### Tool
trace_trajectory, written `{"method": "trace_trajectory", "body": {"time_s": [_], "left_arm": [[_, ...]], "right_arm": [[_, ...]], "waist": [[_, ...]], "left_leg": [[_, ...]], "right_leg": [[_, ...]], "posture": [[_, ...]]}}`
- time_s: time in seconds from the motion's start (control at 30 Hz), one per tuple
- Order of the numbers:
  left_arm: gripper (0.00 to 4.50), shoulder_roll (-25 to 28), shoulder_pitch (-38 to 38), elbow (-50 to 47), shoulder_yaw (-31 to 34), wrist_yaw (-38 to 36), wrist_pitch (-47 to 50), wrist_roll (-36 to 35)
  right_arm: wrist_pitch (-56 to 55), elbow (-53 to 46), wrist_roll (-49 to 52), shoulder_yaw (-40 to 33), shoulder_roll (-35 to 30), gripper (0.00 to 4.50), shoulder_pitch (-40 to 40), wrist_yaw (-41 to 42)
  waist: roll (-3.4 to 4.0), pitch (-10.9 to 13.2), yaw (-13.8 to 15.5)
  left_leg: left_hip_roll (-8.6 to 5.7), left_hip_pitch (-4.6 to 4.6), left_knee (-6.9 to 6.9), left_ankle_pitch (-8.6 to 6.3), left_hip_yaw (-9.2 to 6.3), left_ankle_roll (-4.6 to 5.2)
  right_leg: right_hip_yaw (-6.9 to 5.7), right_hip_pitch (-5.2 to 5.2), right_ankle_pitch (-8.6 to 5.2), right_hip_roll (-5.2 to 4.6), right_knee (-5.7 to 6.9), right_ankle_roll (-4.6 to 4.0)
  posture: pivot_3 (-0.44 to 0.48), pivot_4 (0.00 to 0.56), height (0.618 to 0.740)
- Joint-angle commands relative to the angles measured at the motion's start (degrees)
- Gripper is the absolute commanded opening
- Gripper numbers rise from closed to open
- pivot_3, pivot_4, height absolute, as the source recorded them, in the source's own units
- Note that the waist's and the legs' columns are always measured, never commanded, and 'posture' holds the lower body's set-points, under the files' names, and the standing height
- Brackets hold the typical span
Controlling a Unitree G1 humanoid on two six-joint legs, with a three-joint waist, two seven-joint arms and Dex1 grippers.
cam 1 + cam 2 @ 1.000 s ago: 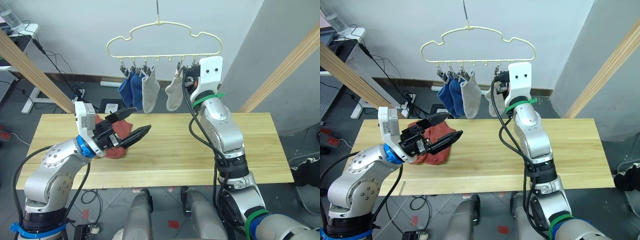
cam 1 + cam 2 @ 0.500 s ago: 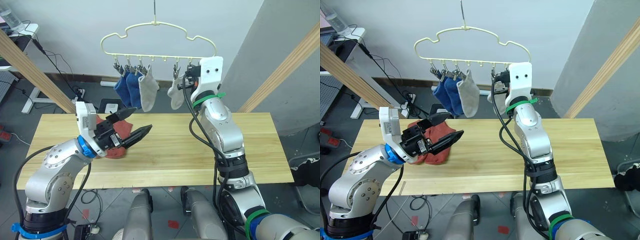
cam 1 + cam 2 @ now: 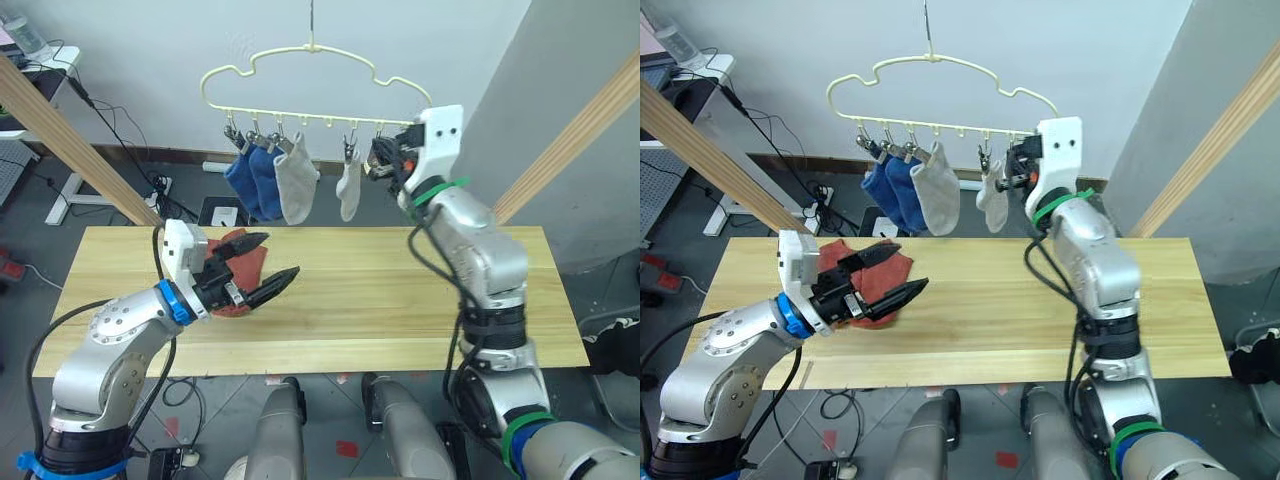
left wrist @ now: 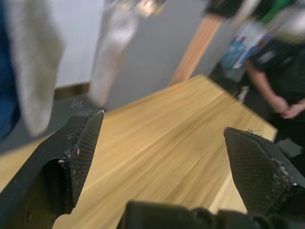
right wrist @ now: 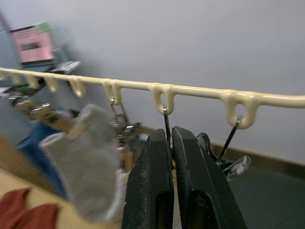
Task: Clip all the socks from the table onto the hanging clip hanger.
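Observation:
The cream-yellow clip hanger (image 3: 312,47) hangs above the table's (image 3: 400,300) far edge. Two blue socks (image 3: 247,180) and a light grey sock (image 3: 296,185) are clipped at its left, and a second grey sock (image 3: 348,192) hangs near the middle. Two rust-red socks (image 3: 888,272) lie on the table's left part. My left gripper (image 3: 283,254) hovers open just in front of them, with nothing between its fingers (image 4: 86,143). My right gripper (image 3: 380,160) is shut, raised at the clip to the right of the second grey sock (image 5: 90,157). That clip's wire (image 5: 165,117) runs down behind the fingertips.
Thick wooden frame poles slant down at the left (image 3: 70,140) and right (image 3: 570,150). An empty clip (image 5: 231,162) hangs at the hanger's right end. A seated person (image 4: 276,81) is beyond the table's end. The table's middle and right are bare wood.
My right gripper has shut beside the second grey sock, which now hangs free from its clip. The hanger has swayed left. My left gripper has dropped a little towards the table.

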Motion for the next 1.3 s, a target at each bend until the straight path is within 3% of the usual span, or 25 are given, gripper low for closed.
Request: {"method": "trace_trajectory", "body": {"time_s": [0.03,0.2,0.33,0.43,0.6,0.73,1.03,1.13,1.3], "left_arm": [[4.50,-0.98,-0.42,2.93,-2.69,1.93,-4.73,6.61],[4.50,-2.94,-5.77,13.91,-6.99,8.26,-7.26,17.06],[4.50,-5.17,-11.29,28.72,-9.93,13.26,-16.80,26.22],[4.50,-6.41,-15.61,37.19,-10.41,14.99,-19.69,29.16],[4.50,-7.44,-19.28,45.14,-9.34,16.27,-20.84,30.36],[4.50,-7.14,-21.90,52.51,-8.53,14.34,-16.01,29.17],[4.50,-7.30,-24.71,58.74,-7.56,11.27,-13.13,28.46],[3.94,-7.23,-24.40,58.69,-7.53,9.76,-13.60,28.26],[2.56,-7.90,-21.95,54.85,-7.54,7.98,-12.12,27.36]], "right_arm": [[8.55,-2.11,7.59,-2.84,-3.05,0.04,-1.91,4.68],[19.47,-0.52,16.78,-5.91,-4.93,0.04,-2.84,8.10],[19.64,0.00,18.77,-6.42,-5.00,0.04,-3.46,7.91],[19.52,0.15,19.26,-6.23,-5.22,0.04,-3.54,7.12],[18.73,0.17,18.81,-5.61,-5.69,0.04,-3.45,6.43],[18.30,-0.13,18.51,-5.89,-5.64,0.04,-3.25,5.35],[17.41,-0.43,18.80,-5.36,-5.14,0.04,-2.95,4.16],[17.05,-0.03,18.51,-4.96,-5.67,0.00,-3.32,4.47],[16.73,0.94,18.53,-5.23,-5.64,0.00,-3.86,4.31]], "waist": [[0.00,0.00,-0.04],[0.00,0.00,0.05],[0.00,-0.01,-0.10],[-0.01,-0.02,-0.13],[-0.01,-0.02,-0.24],[-0.02,-0.02,-0.32],[-0.03,-0.04,-0.37],[-0.03,-0.04,-0.38],[-0.02,-0.04,-0.33]], "left_leg": [[0.00,0.01,0.00,0.00,0.01,0.00],[-0.03,0.01,0.00,0.00,0.00,0.01],[-0.04,0.02,0.05,0.00,0.03,0.01],[-0.05,-0.03,0.05,-0.01,0.04,0.01],[-0.06,-0.08,0.05,-0.01,0.04,0.01],[-0.06,-0.08,0.10,0.00,0.01,0.01],[-0.08,0.02,0.16,0.00,0.02,0.01],[-0.07,0.07,0.16,0.00,0.03,0.01],[-0.08,0.11,0.16,0.00,0.05,0.01]], "right_leg": [[0.01,0.00,0.00,0.00,0.01,0.00],[0.00,0.01,0.00,0.01,0.02,0.00],[0.03,0.04,0.02,0.00,0.03,0.02],[0.01,0.02,0.03,-0.03,0.00,0.04],[0.00,0.00,0.05,-0.06,0.01,0.05],[-0.03,0.01,0.06,-0.06,0.05,0.06],[-0.01,0.10,0.07,-0.07,0.12,0.10],[0.00,0.12,0.07,-0.06,0.17,0.10],[0.03,0.16,0.07,-0.08,0.17,0.09]], "posture": [[0.021,0.348,0.740],[-0.001,0.342,0.740],[-0.011,0.339,0.740],[-0.022,0.338,0.740],[-0.040,0.335,0.740],[-0.043,0.338,0.740],[-0.040,0.339,0.740],[-0.039,0.340,0.740],[-0.035,0.344,0.740]]}}
